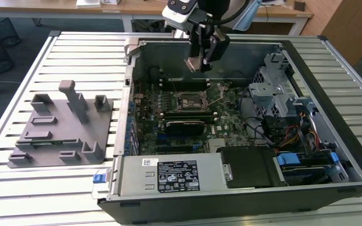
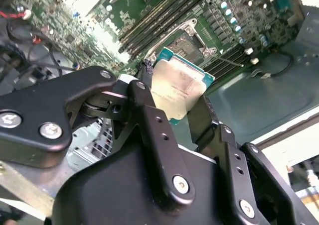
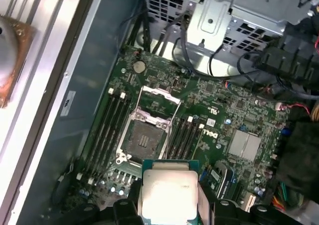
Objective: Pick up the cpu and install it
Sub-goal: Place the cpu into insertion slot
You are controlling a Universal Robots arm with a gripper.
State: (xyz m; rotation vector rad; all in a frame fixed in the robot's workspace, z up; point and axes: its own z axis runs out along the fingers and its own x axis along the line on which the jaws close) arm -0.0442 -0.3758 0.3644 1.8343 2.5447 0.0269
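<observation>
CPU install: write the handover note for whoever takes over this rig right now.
Pincer: shut on the flat square silver-topped cpu, gripping two opposite edges.
Cpu: held in the air above the green motherboard, inside the open black computer case.
Done: the cpu is picked up and over the board.
Left: the dark square socket is empty with its metal frame open; the cpu is not yet seated.

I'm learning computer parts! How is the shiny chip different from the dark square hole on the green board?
The cpu is shiny silver; the socket is dark. The cpu is held up in the tool; the socket sits on the motherboard, empty. Both are square.
</observation>
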